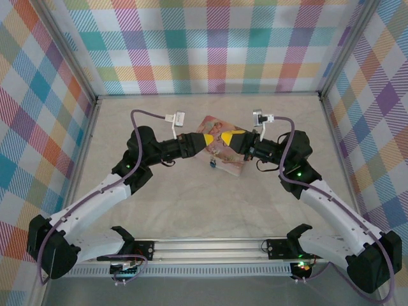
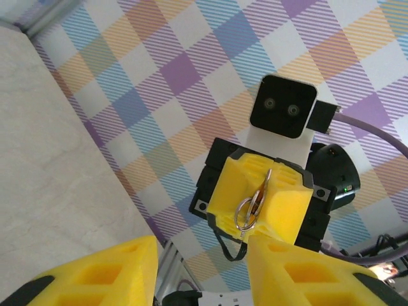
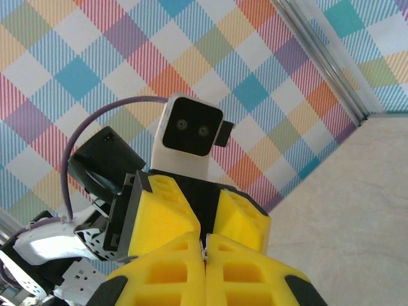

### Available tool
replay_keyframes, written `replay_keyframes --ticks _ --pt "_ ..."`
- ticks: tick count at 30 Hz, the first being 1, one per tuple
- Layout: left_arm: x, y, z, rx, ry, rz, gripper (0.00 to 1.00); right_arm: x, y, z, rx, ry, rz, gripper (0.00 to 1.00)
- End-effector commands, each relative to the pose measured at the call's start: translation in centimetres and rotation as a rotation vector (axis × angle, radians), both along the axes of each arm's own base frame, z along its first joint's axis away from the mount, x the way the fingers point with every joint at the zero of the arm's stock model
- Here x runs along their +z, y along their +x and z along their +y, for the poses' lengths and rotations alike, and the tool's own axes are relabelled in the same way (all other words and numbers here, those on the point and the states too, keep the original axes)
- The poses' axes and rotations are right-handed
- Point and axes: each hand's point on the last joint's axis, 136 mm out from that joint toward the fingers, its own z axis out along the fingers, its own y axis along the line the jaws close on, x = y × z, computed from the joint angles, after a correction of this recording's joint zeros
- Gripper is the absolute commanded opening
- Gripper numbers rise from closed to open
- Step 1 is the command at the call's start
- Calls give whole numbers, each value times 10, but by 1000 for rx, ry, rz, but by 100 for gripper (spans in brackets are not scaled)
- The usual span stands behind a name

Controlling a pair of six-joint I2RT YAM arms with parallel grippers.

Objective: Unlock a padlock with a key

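Right claw (image 3: 205,247) is pinching the key (image 2: 261,191), left claw (image 2: 201,255) is partly open facing it. Both over the tin (image 1: 224,155), padlock (image 1: 213,164) at its near edge, loads of table (image 1: 191,204) around.

The top external camera sat high above and behind both arm bases, looking down over the whole surface (image 1: 191,197) to the plaid walls (image 1: 210,44), far from the jaws meeting mid-scene. The left wrist camera (image 3: 191,131) looked close past the left arm's jaws straight at the right arm's jaws, and the right wrist camera (image 2: 284,108) looked back the opposite way. Each wrist view caught the other's camera just above the facing jaws, with plaid wall behind.
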Motion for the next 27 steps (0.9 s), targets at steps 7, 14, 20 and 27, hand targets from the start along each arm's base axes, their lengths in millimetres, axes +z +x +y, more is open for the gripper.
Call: replay_keyframes --ticks 7,14,20,27 --pt "2 11 13 49 107 -50 43 -21 -8 6 70 -208 -24 2" --pt "-40 24 13 71 251 46 45 -74 1 21 162 -378 159 1" --pt "-64 22 12 47 302 98 46 -100 4 23 184 -462 243 1" --pt "-70 15 7 -1 268 92 37 -74 0 24 183 -376 207 3"
